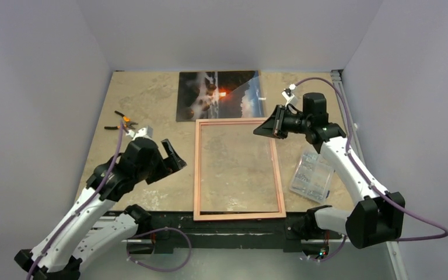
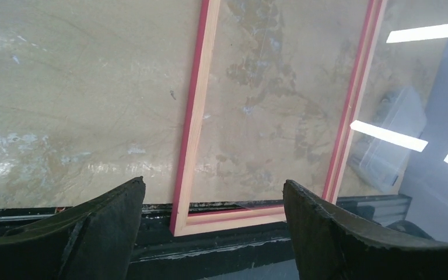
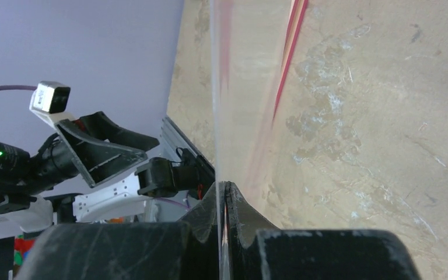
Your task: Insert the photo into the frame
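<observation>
The frame (image 1: 197, 175) lies flat in the middle of the table, tan wood side up with a pink edge, and shows in the left wrist view (image 2: 193, 134) too. Behind it, at the back of the table, lies the photo (image 1: 210, 96), picture side up. My right gripper (image 1: 261, 129) hovers at the frame's far right corner, shut on the edge of a clear transparent sheet (image 1: 254, 96). The right wrist view shows that sheet (image 3: 214, 116) edge-on between the closed fingers of the right gripper (image 3: 224, 189). My left gripper (image 1: 174, 154) is open and empty, left of the frame (image 2: 213, 182).
A clear plastic box (image 1: 312, 174) of small parts sits right of the frame, under the right arm. Orange-handled pliers (image 1: 122, 122) lie at the far left. The frame's near rail rests on the black mounting strip (image 1: 233, 224) at the table's front edge.
</observation>
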